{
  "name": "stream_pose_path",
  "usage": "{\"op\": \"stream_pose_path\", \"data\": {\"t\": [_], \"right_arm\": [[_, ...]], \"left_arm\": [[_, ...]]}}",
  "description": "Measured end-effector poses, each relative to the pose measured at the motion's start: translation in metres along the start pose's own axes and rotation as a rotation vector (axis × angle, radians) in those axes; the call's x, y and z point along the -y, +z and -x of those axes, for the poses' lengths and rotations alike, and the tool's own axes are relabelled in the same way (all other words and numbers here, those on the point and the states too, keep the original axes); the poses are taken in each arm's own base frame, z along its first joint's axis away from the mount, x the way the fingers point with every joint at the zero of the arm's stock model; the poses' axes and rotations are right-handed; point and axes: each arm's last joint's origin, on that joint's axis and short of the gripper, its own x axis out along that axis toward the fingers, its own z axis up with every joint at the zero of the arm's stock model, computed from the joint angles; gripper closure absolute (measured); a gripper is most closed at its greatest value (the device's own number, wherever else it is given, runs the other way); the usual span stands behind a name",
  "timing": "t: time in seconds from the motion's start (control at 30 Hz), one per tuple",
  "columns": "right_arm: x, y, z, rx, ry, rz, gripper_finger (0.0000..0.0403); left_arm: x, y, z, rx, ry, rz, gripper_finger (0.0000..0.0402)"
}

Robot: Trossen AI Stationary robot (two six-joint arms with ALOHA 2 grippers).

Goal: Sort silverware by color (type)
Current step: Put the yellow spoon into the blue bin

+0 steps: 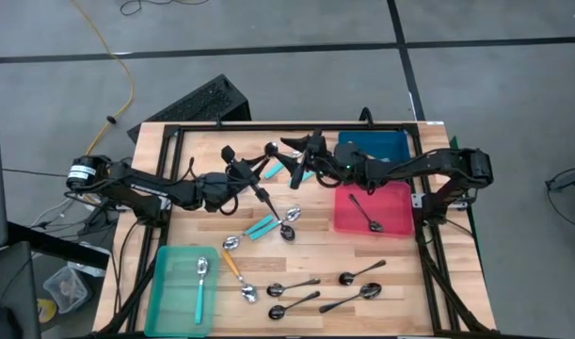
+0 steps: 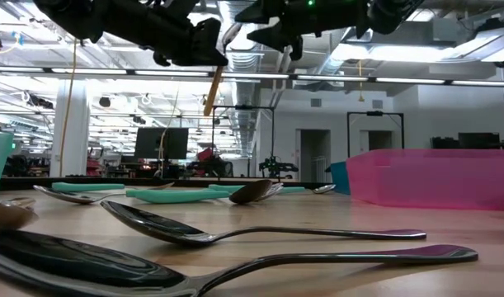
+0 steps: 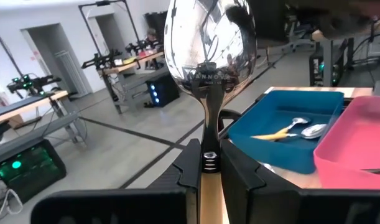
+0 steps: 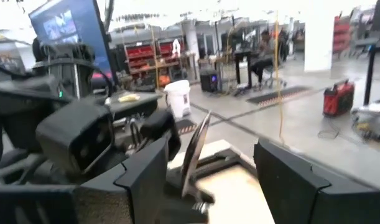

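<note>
A: What does the left gripper (image 3: 205,171) carry?
B: An orange-handled spoon (image 3: 207,56), clamped by the handle, bowl pointing away from the wrist, raised above the table (image 1: 400,259).

A: And the right gripper (image 1: 295,151)?
B: Fingers spread wide, empty. The spoon's bowl stands edge-on between them, just ahead of that claw.

A: Where is the other silverware?
B: Below both claws: 1 teal spoon (image 1: 200,282) in the green tray (image 1: 165,292), 1 dark spoon (image 1: 366,215) in the pink bin (image 1: 400,202).

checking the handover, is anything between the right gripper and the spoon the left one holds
Nothing visible: the spoon stands just ahead of the open right gripper, with the left gripper shut on its handle.
</note>
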Motion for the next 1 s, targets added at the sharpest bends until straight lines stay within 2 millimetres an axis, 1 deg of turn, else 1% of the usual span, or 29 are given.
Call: {"op": "stream_pose_path", "data": {"t": [0.17, 0.57, 1.0], "right_arm": [[0.0040, 0.0008, -0.0007, 0.001, -0.010, -0.023, 0.0143], [0.0039, 0.0015, -0.0008, 0.008, -0.009, -0.027, 0.0158], [0.0039, 0.0015, -0.0008, 0.008, -0.008, -0.026, 0.0158]], "left_arm": [[0.0013, -0.0009, -0.0012, 0.006, -0.030, 0.004, 0.0385], [-0.0011, 0.0058, -0.0043, 0.038, -0.030, 0.021, 0.0385], [-0.0007, 0.0029, -0.0052, 0.018, -0.055, -0.010, 0.0385]]}}
